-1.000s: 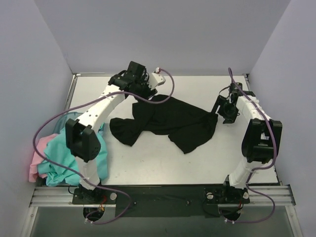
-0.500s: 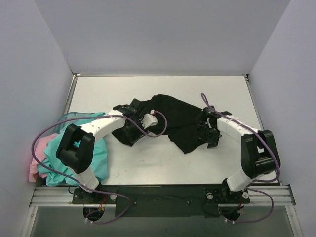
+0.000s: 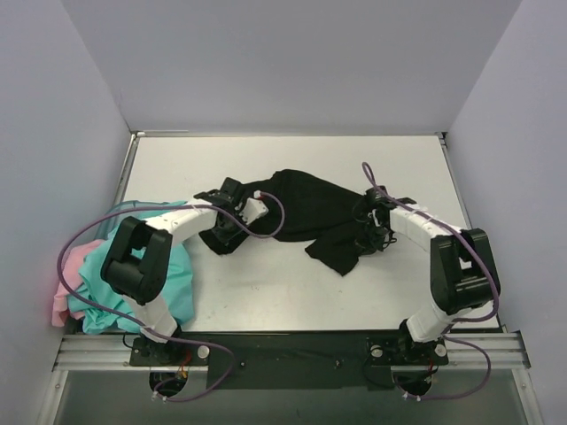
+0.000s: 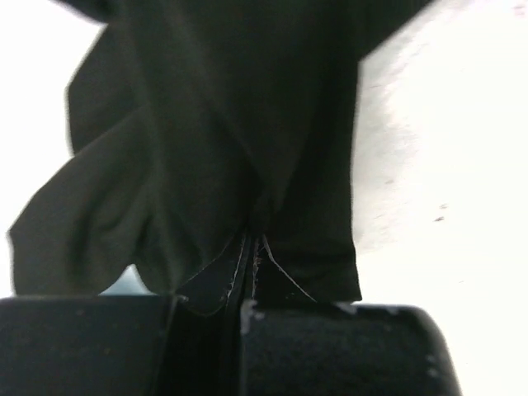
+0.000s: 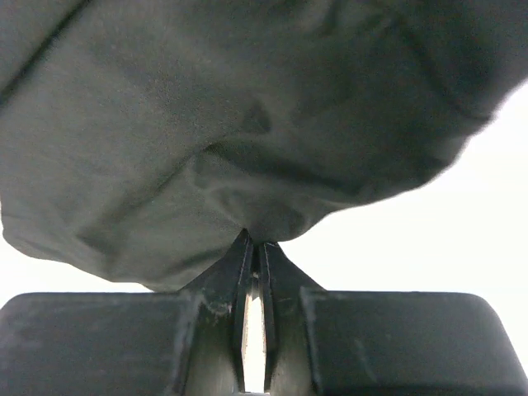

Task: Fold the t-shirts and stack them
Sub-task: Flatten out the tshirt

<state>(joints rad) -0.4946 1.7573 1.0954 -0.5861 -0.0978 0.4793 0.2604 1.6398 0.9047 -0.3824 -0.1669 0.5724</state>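
Note:
A large black t-shirt (image 3: 310, 212) lies crumpled across the middle of the white table (image 3: 266, 292). My left gripper (image 3: 232, 221) is shut on the shirt's left end; in the left wrist view the black cloth (image 4: 214, 148) is pinched between the closed fingertips (image 4: 252, 247). My right gripper (image 3: 365, 232) is shut on the shirt's right end, and the right wrist view shows the cloth (image 5: 231, 132) bunched at the tips of the closed gripper (image 5: 256, 243). Teal t-shirts (image 3: 168, 283) and a pink one (image 3: 69, 274) lie heaped at the left edge, partly behind the left arm.
Grey walls enclose the table at the back and both sides. A metal rail (image 3: 292, 341) carrying both arm bases runs along the near edge. Purple cables (image 3: 89, 239) loop off each arm.
Both grippers came down from the back of the table onto the black shirt and closed on its two ends. The shirt's right end has been pulled in slightly.

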